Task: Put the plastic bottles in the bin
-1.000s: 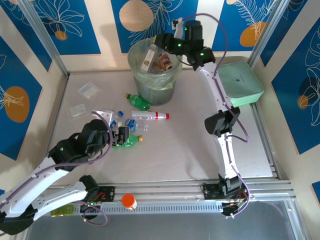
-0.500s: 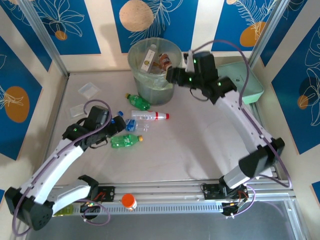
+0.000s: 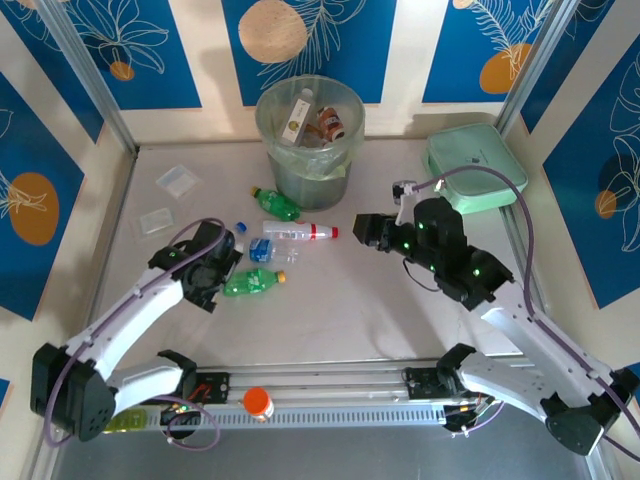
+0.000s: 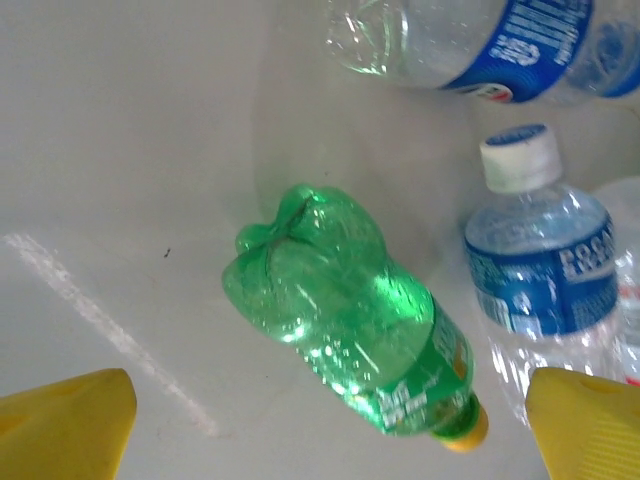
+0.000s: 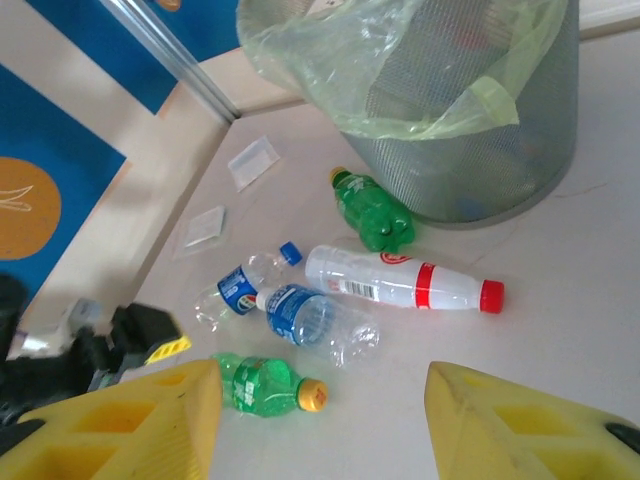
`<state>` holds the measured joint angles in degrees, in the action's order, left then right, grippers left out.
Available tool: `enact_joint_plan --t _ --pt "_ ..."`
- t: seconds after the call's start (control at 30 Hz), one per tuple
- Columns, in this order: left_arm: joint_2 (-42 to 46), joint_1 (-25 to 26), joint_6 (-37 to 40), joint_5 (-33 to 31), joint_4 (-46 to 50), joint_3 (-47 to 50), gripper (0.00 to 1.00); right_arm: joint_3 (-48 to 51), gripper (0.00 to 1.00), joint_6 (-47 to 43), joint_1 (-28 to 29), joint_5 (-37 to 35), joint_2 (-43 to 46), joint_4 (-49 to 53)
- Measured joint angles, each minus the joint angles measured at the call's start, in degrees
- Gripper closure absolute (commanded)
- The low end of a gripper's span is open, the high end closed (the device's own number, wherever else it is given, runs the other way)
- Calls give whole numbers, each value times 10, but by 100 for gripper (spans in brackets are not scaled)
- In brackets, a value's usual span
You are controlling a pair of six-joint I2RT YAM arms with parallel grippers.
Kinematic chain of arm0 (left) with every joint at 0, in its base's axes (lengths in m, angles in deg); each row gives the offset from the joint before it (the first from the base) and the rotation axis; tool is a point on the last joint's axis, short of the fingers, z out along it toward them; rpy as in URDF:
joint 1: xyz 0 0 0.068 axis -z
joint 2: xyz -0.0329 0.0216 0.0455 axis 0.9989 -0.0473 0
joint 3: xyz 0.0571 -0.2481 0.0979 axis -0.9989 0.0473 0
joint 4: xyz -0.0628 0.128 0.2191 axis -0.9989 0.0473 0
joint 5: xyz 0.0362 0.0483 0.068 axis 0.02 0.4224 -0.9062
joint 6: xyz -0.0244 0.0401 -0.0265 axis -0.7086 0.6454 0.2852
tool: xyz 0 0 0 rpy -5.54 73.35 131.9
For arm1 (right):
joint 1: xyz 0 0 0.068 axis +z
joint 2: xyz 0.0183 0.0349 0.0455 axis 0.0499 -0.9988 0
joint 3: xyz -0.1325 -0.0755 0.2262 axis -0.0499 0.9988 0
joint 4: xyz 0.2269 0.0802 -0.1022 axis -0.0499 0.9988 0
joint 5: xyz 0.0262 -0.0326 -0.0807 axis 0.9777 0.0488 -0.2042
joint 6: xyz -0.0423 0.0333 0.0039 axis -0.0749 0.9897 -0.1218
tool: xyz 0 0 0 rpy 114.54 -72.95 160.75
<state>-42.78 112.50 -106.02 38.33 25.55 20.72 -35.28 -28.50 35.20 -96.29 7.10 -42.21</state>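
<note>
Several plastic bottles (image 3: 322,123) are already held in the bin (image 3: 345,150), which stands at the upper centre of the overhead view. Five more are left on the table (image 3: 340,310) just below it: a green bottle (image 3: 277,203) close to the bin's foot, a clear red-capped bottle (image 3: 298,232), two blue-labelled bottles (image 3: 262,250) lying together, and a crushed green bottle with a yellow cap (image 4: 350,320) lowest in the cluster.

Over the last second the right gripper (image 3: 362,230) has been drawn away from the bin's rim and brought down to the middle of the frame, just right of the red cap. Its yellow fingers (image 5: 130,420) are seen partly spread with nothing between them, so a delivery is judged to have just been completed. It is now turned toward the remaining cluster.

In the same second the left gripper (image 4: 330,428) has been lowered over the crushed green bottle. Its jaws are spread as wide as they go, one tip at each lower corner of the left wrist view. The capped end of the bottle lies between them, and nothing is gripped yet. A closing grasp on this bottle is judged to be the step in hand.

Two flat clear packets (image 3: 178,180) at the upper left and the mint-green lidded box (image 3: 475,165) at the right are not part of the task.
</note>
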Motion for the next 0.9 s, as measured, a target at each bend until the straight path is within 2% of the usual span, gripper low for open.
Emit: enact_joint_plan --t 0.23,0.47,0.67,0.83,0.9 --pt "-84 0 -44 -3 -43 0 1 34 44 -6 49 -17 30 1" --pt "-155 0 -75 4 -77 2 2 41 44 -15 56 -31 40 3" --pt "-203 0 -94 18 -120 22 15 41 44 -20 60 -32 41 3" --pt "-203 0 -100 17 -128 37 35 41 44 -22 66 -33 35 2" --pt "-198 0 -99 17 -127 42 39 41 44 -22 69 -34 29 2"
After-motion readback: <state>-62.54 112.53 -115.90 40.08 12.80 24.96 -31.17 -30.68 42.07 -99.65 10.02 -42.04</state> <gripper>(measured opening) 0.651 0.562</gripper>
